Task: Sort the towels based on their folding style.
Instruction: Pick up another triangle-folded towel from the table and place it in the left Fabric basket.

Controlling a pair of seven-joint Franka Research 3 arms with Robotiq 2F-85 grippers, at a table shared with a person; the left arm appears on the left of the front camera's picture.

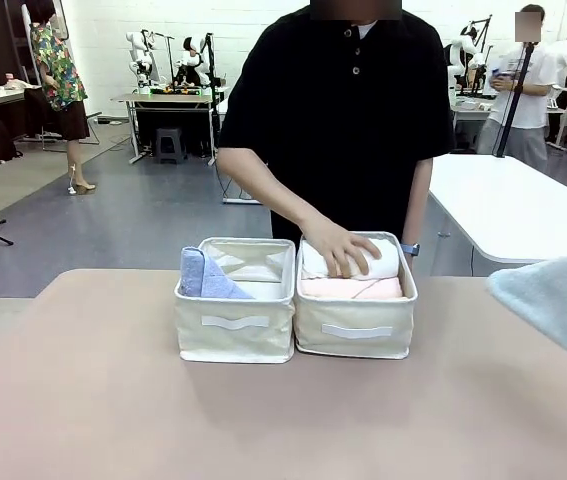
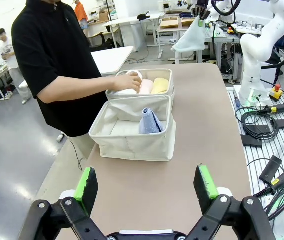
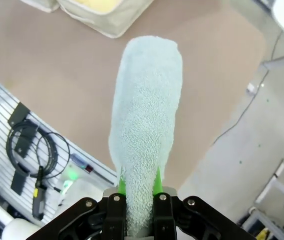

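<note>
My right gripper (image 3: 138, 189) is shut on the pale grey-green cone towel (image 3: 144, 125), held high above the table's right end, where the towel (image 1: 555, 297) looms at the picture's edge. The lavender-blue cone towel (image 1: 203, 275) stands in the left basket (image 1: 233, 335). The right basket (image 1: 355, 338) holds the white roll (image 1: 383, 260), the pink roll (image 1: 348, 288) and the yellow roll (image 2: 159, 86). The person's hand (image 1: 338, 250) rests on the white roll. My left gripper (image 2: 146, 182) hangs open above the near table, holding nothing. The dark grey roll is out of view.
The two cream baskets sit side by side at the table's far middle, right in front of the person. Brown tabletop (image 1: 113, 400) stretches around them. A second white table (image 1: 523, 205) stands behind on the right.
</note>
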